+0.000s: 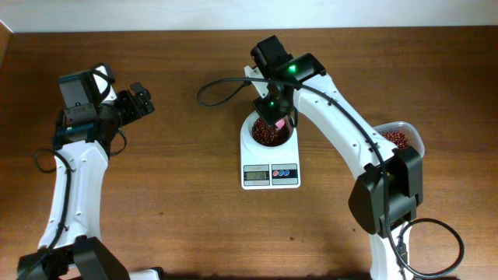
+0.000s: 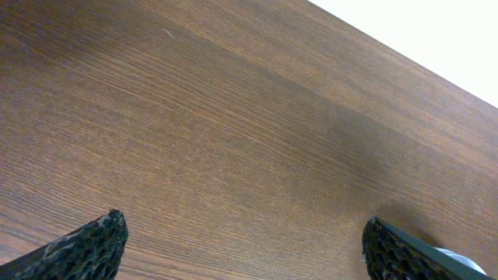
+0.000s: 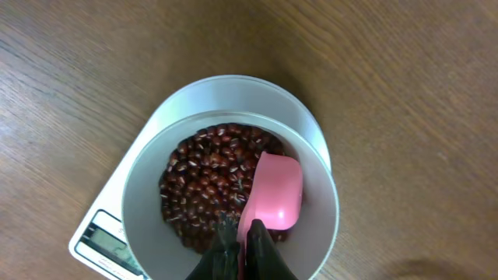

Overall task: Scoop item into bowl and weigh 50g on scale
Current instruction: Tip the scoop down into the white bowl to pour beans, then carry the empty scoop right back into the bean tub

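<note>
1. Your right gripper [image 3: 243, 253], at the lower centre of the right wrist view, is clamped tight on the handle of the pink scoop [image 3: 274, 190]. The scoop's cup looks empty and sits inside the bowl [image 3: 233, 82], close to its right wall.
2. The beans [image 3: 204, 187] lie heaped in the bowl, left of the scoop. The bowl rests on the scale [image 1: 270, 175] at the centre of the overhead view.
3. Your left gripper [image 1: 142, 99], upper left overhead, is spread wide over bare table [image 2: 233, 117] and holds nothing.
4. If the scoop leans on the bowl, the scale will likely read heavy, so lift clear before you trust it.
5. Dragging the scoop up the wall could shift the bowl or flick beans out.
6. The display is too small to read, so another full scoop may overshoot.
7. Count: two grippers, one scoop, one bowl, one scale and one clear tub [image 1: 416, 134] of beans at the right edge. The beans are too many to count.
</note>
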`<state>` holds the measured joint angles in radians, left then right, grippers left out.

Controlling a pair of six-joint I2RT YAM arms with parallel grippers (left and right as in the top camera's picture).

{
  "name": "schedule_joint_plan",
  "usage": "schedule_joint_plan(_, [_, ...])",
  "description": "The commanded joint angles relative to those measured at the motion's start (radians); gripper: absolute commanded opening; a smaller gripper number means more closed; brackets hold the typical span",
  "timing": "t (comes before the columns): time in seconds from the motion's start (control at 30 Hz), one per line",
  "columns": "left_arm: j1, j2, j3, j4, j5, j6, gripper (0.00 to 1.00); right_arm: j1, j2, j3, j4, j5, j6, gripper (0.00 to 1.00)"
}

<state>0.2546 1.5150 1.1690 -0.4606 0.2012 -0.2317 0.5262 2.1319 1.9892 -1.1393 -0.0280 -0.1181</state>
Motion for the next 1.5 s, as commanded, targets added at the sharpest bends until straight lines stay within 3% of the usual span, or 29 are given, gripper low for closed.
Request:
schedule_joint_plan(0.0, [0.003,0.002,0.014,0.002,-0.007,-0.010,0.99,-0.031,0.003,-0.019,-0.001,-0.154,0.030,0.04])
schedule_joint_plan(0.23, [0.003,0.002,0.014,0.002,-0.007,-0.010,0.99,-0.157,0.003,-0.018,-0.001,-0.536,0.039,0.04])
schedule_joint_plan(0.4, [0.003,0.002,0.014,0.002,-0.007,-0.010,0.99,-0.237,0.003,-0.018,-0.001,-0.625,0.109,0.04])
schedule_joint_plan(0.7, [0.003,0.002,0.014,0.002,-0.007,-0.010,0.99,-0.372,0.003,-0.018,-0.050,-0.983,0.108,0.04])
schedule_joint_plan(1.2, [0.003,0.002,0.014,0.002,-0.007,-0.010,0.99,-0.419,-0.002,-0.018,-0.093,-0.991,0.097,0.04])
schedule_joint_plan(1.37, [0.003,0.002,0.014,0.002,-0.007,-0.010,0.99,-0.537,-0.063,-0.018,-0.236,-0.993,0.001,0.04])
schedule_joint_plan(1.47, [0.003,0.002,0.014,0.002,-0.007,-0.010,0.99,-0.689,-0.122,-0.018,-0.411,-0.963,-0.109,0.04])
